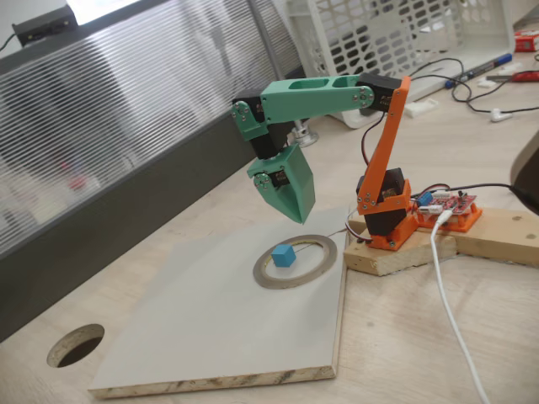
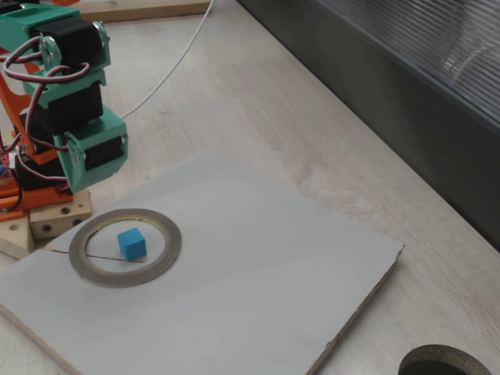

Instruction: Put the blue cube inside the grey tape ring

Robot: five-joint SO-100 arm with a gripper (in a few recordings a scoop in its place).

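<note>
The blue cube (image 1: 283,255) (image 2: 131,243) rests on the white board inside the grey tape ring (image 1: 290,284) (image 2: 173,246), a little left of the ring's middle in a fixed view, clear of the band. My green gripper (image 1: 298,215) hangs above the ring's far rim, apart from the cube. Its jaws point down, pressed together into one wedge with nothing between them. The other fixed view catches the arm's green wrist block (image 2: 92,148) above and left of the ring.
The ring lies on a white board (image 1: 210,337) (image 2: 258,273) on the wooden table. A round hole (image 1: 76,345) (image 2: 445,363) is cut in the tabletop past the board. The arm's orange base (image 1: 389,220) sits on wooden blocks, with a white cable (image 1: 450,295) beside it.
</note>
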